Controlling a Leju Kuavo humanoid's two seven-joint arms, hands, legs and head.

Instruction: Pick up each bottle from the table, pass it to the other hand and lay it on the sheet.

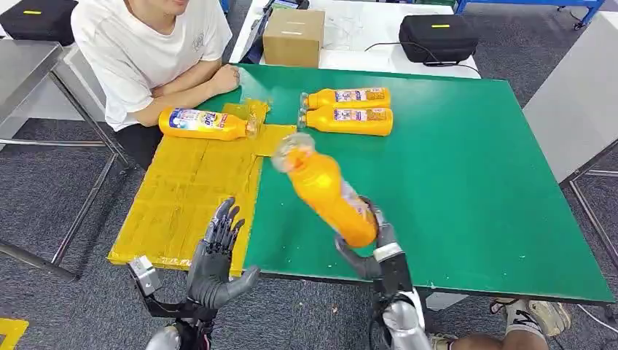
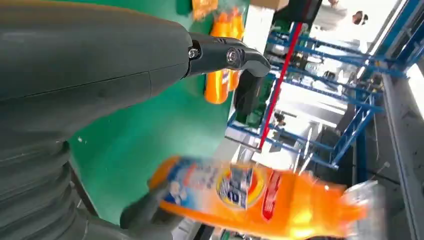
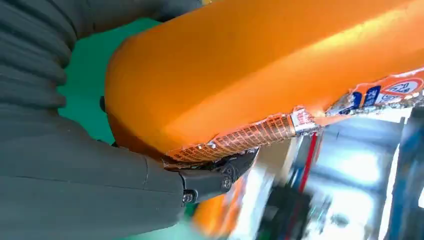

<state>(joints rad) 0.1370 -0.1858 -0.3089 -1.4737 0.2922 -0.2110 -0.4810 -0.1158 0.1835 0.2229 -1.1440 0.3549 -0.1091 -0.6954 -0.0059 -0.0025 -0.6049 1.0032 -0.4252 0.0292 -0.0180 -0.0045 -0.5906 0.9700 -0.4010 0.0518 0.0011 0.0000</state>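
Note:
My right hand (image 1: 375,244) grips the base of an orange bottle (image 1: 324,188) and holds it above the green table (image 1: 452,189), cap tilted up and to the left. The right wrist view shows that bottle (image 3: 260,65) close up against my thumb. My left hand (image 1: 217,257) is open, fingers spread, over the near corner of the yellow sheet (image 1: 186,197). The left wrist view has the held bottle (image 2: 260,197) passing beside my left thumb (image 2: 220,55). Two more orange bottles (image 1: 348,111) lie side by side at the table's far middle. One bottle (image 1: 204,124) lies on the sheet's far end.
A person in a white shirt (image 1: 146,44) sits at the table's far left corner, forearm beside the sheet. A cardboard box (image 1: 294,36) and a black case (image 1: 437,36) stand on the white table behind. A grey table (image 1: 22,65) is at the left.

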